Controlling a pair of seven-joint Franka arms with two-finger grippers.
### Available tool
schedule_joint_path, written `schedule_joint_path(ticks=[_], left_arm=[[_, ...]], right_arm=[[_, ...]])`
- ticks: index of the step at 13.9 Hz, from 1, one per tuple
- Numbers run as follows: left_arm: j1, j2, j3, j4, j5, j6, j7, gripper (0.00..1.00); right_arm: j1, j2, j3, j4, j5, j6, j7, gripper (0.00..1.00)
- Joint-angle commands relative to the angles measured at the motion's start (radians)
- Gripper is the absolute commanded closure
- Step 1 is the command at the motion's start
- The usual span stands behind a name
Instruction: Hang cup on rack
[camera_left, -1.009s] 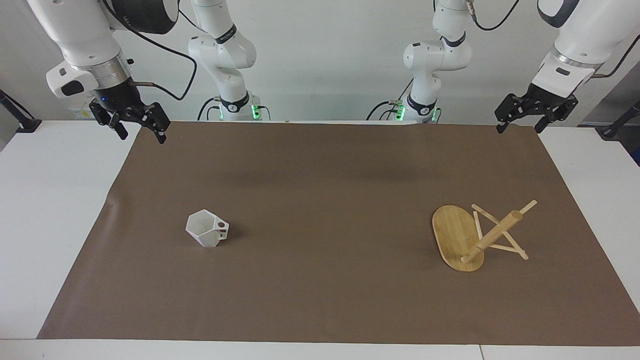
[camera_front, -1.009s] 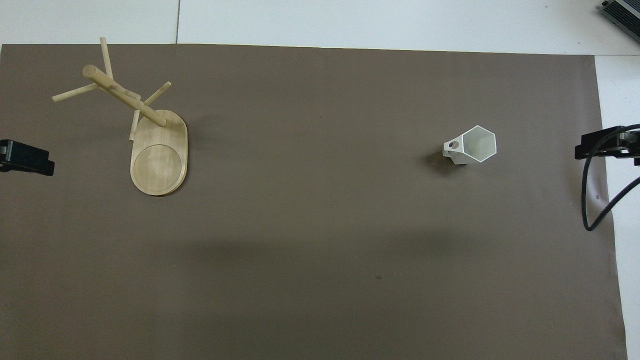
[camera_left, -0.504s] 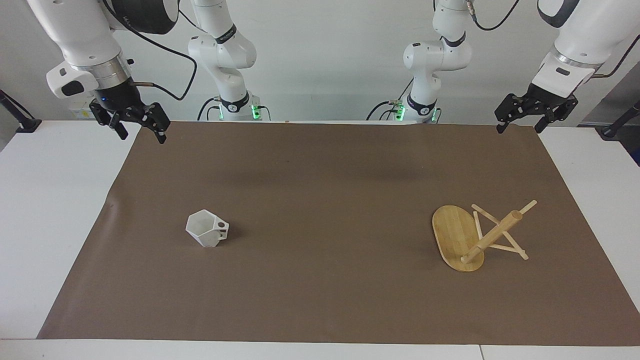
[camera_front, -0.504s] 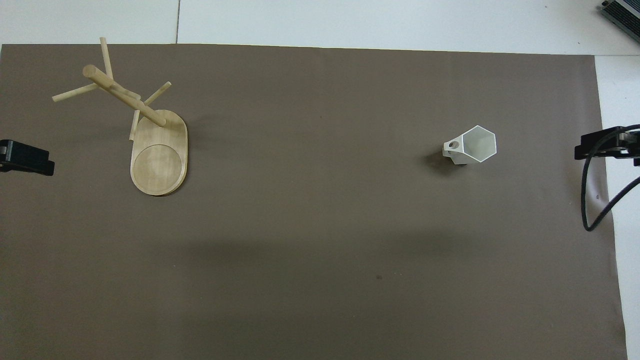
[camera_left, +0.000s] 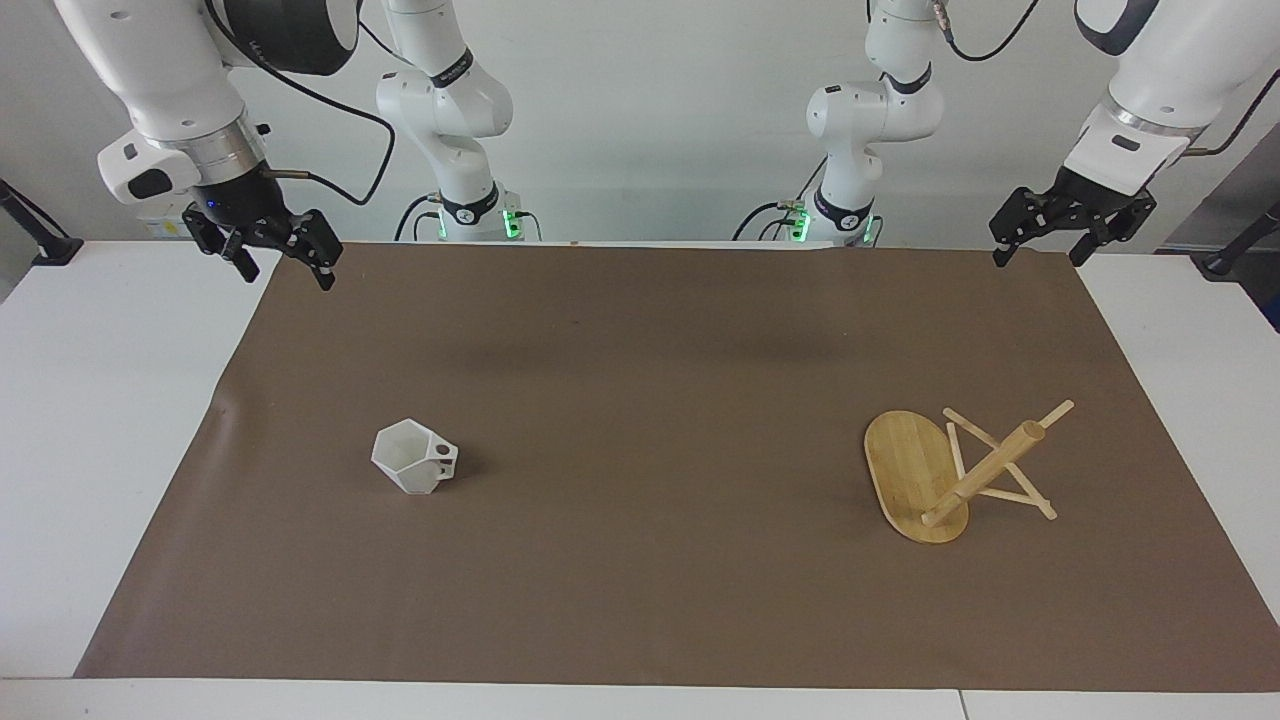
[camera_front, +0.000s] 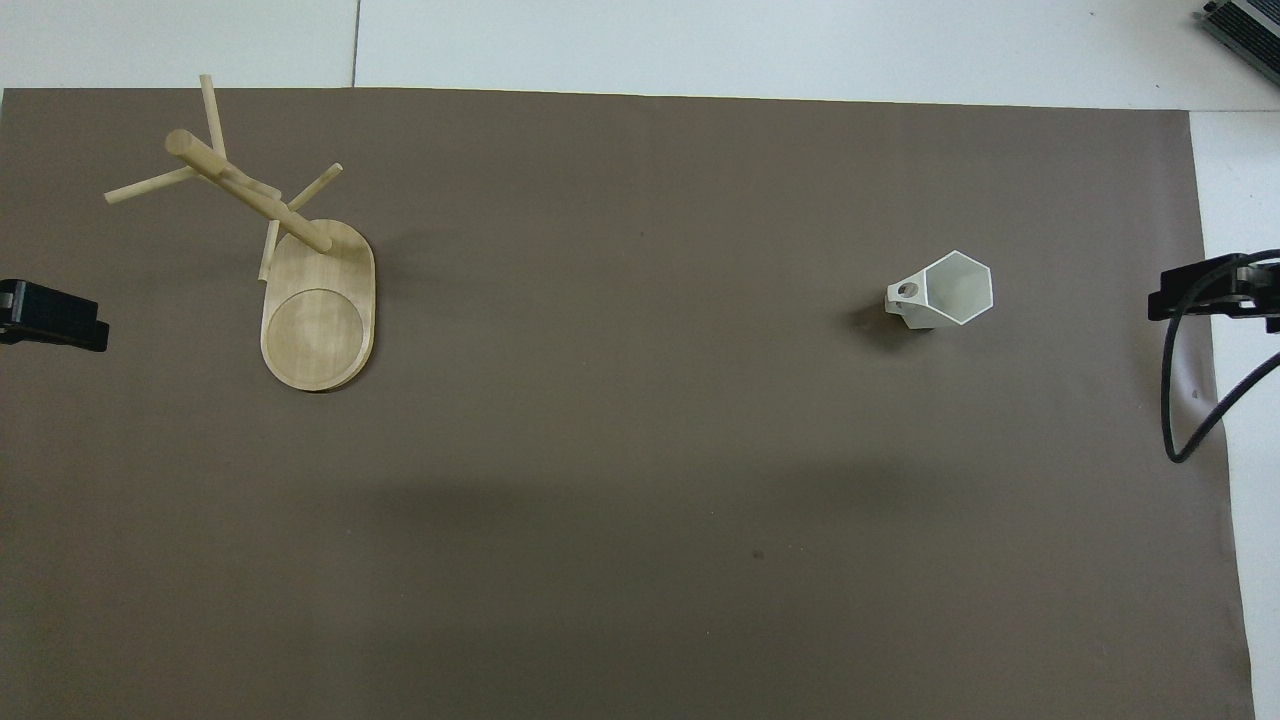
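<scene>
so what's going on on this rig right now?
Nothing is being handled yet. The white cup stands upright on the brown mat toward the right arm's end. The bamboo rack stands on its base toward the left arm's end, no cup on its pegs. Both arms wait, raised over the mat's side edges: right pincer and left pincer, both open and empty.

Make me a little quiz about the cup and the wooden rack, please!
1. True or false: the cup already hangs on the rack.
2. Which arm's end of the table is the cup toward: A left, B right?
3. Fill in: the left pincer and the right pincer are both ____.

Key: 1 false, it stands on the brown mat; 2 B; 3 open.
</scene>
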Motion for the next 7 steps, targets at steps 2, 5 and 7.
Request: schedule_joint_path(ticks=[2,5,7], left_arm=[[0.004,-0.026,-0.004,-0.031,0.014,0.009,-0.011,0.00],[0.004,-0.026,-0.004,-0.031,0.014,0.009,-0.011,0.00],[0.002,-0.026,-0.004,-0.031,0.014,0.009,-0.011,0.00]], right_arm=[[-0.012,-0.026,0.002,-0.040,0.006,0.023,0.009,0.00],[-0.012,-0.026,-0.002,-0.042,0.025,0.037,-0.056,0.00],[-0.011,-0.028,-0.002,-0.060,0.025,0.096,-0.105,0.00]])
